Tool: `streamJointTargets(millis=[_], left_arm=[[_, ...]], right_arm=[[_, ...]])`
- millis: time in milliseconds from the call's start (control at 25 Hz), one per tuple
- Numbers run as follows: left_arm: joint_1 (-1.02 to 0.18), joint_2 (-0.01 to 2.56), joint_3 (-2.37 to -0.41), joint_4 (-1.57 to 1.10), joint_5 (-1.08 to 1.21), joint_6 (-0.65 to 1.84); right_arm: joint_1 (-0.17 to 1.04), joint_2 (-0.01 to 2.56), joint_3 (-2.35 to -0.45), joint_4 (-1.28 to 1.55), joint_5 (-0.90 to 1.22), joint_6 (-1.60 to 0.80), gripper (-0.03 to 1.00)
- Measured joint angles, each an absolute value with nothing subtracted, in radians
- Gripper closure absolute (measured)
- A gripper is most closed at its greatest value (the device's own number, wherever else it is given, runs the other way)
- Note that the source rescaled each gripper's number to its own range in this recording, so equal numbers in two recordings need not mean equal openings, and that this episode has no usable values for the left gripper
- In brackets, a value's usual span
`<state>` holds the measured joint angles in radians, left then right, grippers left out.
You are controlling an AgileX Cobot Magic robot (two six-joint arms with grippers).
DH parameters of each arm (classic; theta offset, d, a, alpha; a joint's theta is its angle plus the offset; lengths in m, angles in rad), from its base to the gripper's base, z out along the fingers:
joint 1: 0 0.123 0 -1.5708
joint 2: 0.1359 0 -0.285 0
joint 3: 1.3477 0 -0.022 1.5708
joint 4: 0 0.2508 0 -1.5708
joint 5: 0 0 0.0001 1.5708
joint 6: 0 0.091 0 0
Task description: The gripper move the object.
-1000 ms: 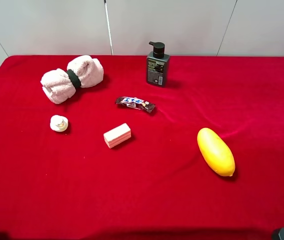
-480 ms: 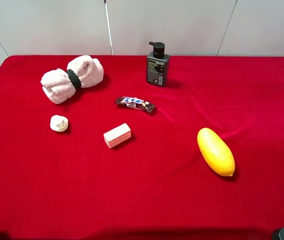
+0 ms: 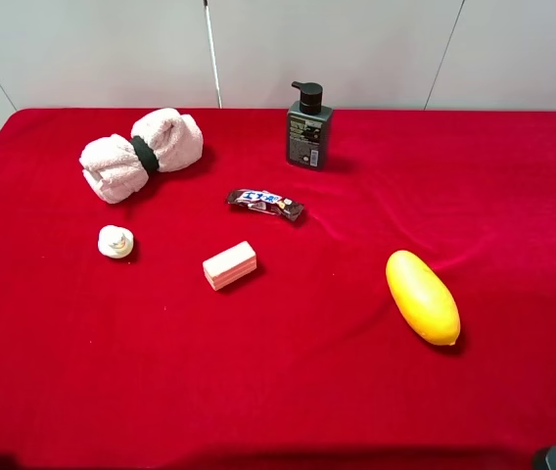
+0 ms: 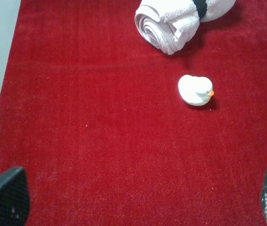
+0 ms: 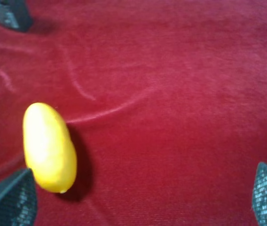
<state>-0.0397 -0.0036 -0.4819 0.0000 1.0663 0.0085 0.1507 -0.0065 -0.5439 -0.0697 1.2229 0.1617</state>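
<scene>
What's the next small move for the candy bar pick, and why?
Probably reach the right gripper, jaws wide open and empty, forward and leftward toward the candy bar. The bar lies untouched on the red cloth between the pump bottle and the pink block; both grippers sit back at the near edge.

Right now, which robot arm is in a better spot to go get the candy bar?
Probably the left: its wrist view catches the candy bar at the frame edge. It lies slightly left of centre. Both grippers are open and far back.
</scene>
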Motion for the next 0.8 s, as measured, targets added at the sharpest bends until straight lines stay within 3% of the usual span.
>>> streamJointTargets(millis=[800], left_arm=[[-0.04, -0.004, -0.482, 0.0, 1.066, 0.009]], right_arm=[[0.107, -0.006, -0.544, -0.07, 1.223, 0.163, -0.03]])
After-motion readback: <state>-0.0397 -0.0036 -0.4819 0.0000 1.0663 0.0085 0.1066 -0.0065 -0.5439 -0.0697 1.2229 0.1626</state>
